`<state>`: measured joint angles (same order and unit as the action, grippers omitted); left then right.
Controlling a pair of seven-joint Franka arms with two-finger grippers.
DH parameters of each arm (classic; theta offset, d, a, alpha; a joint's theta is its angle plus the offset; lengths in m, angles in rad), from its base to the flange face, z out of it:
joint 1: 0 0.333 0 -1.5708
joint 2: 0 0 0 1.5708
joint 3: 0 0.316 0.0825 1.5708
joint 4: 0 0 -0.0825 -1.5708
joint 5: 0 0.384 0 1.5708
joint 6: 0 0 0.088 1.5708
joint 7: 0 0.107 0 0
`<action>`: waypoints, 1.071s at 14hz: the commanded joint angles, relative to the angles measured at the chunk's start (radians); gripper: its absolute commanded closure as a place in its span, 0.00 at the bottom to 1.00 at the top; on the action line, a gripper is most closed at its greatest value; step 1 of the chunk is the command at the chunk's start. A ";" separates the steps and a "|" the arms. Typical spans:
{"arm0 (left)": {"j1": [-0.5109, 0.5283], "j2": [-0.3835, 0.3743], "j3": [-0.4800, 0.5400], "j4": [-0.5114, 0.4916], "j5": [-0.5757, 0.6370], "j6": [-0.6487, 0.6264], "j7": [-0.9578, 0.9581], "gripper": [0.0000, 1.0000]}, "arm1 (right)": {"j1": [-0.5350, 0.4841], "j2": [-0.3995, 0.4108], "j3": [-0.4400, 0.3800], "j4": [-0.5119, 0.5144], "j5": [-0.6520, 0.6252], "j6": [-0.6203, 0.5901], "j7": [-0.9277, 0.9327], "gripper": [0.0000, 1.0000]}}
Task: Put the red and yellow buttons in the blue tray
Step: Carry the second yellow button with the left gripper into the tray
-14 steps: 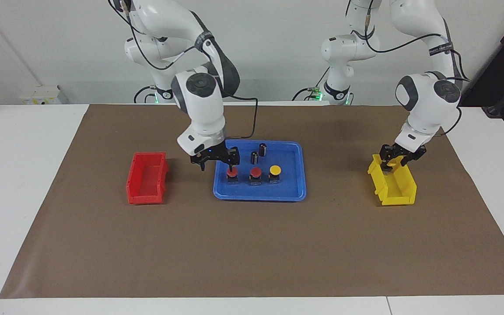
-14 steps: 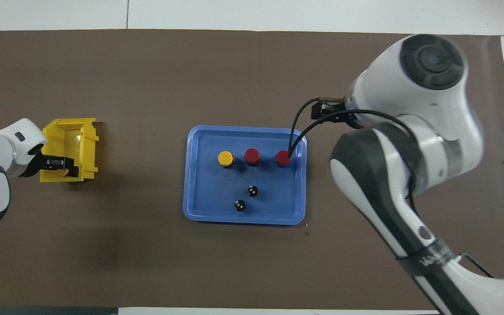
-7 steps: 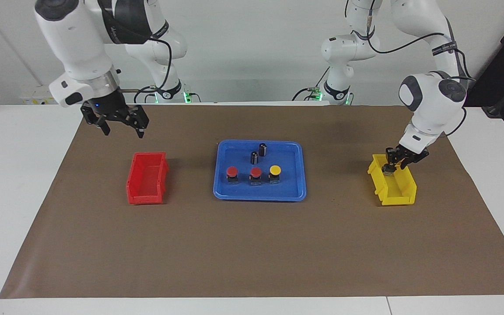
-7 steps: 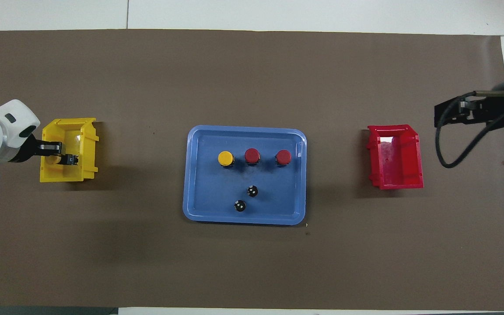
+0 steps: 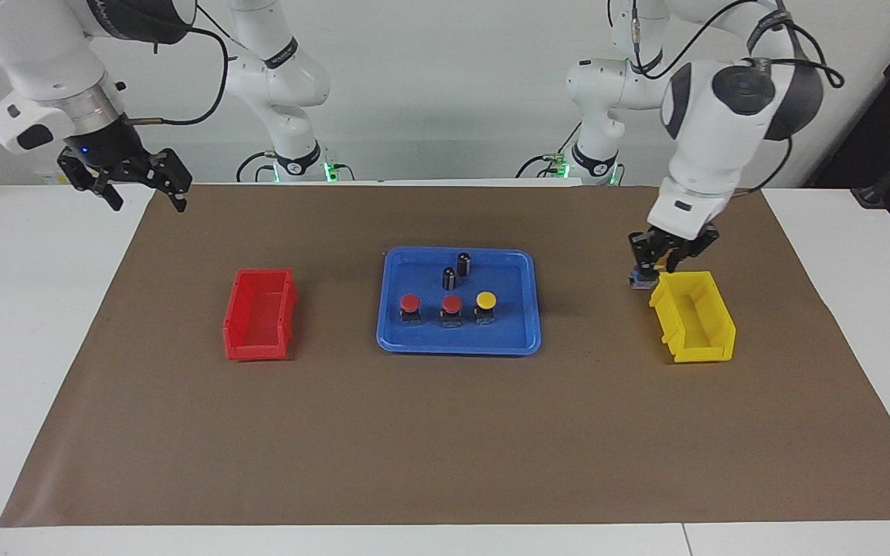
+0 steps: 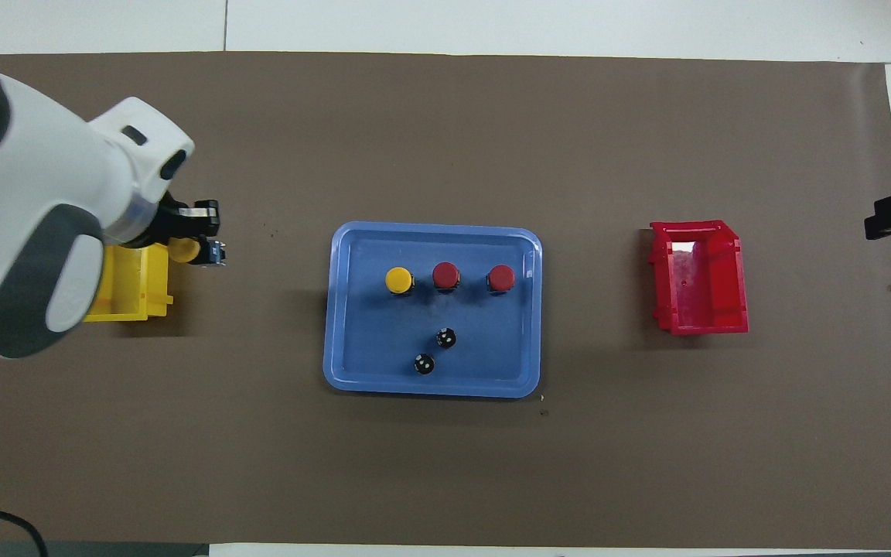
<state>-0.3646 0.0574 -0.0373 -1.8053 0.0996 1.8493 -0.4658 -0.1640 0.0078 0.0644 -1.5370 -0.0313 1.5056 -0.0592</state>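
Note:
The blue tray (image 5: 460, 349) (image 6: 333, 309) lies mid-mat. In it stand two red buttons (image 5: 410, 302) (image 5: 452, 303) (image 6: 501, 278) (image 6: 445, 274) and one yellow button (image 5: 486, 299) (image 6: 399, 279) in a row. My left gripper (image 5: 650, 272) (image 6: 199, 246) is shut on another yellow button (image 5: 639, 279) (image 6: 182, 249). It holds the button in the air over the yellow bin's edge that faces the tray. My right gripper (image 5: 149, 202) hangs open and holds nothing, high over the mat's side edge at the right arm's end.
Two small dark cylinders (image 5: 450, 278) (image 5: 464, 263) (image 6: 446, 337) (image 6: 425, 363) stand in the tray, nearer to the robots than the buttons. A red bin (image 5: 259, 313) (image 6: 699, 277) sits toward the right arm's end. A yellow bin (image 5: 694, 316) (image 6: 132, 282) sits toward the left arm's end.
My left gripper shut on the yellow button in the yellow bin, then lifted it out toward the tray. My right gripper left the tray and swung up and out to its own end.

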 commanded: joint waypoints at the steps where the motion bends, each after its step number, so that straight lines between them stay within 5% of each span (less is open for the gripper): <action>1: -0.089 0.030 0.013 -0.069 0.020 0.127 -0.137 0.99 | -0.019 -0.039 0.002 -0.068 -0.001 0.047 -0.019 0.00; 7: -0.183 0.159 0.013 -0.095 -0.024 0.292 -0.206 0.98 | -0.017 -0.037 0.002 -0.061 -0.002 0.045 -0.022 0.00; 15: -0.211 0.174 0.013 -0.144 -0.024 0.343 -0.226 0.98 | -0.017 -0.037 0.003 -0.064 0.004 0.042 -0.059 0.00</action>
<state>-0.5567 0.2421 -0.0390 -1.9207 0.0874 2.1550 -0.6724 -0.1691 -0.0057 0.0604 -1.5707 -0.0313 1.5344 -0.0748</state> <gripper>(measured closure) 0.617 0.000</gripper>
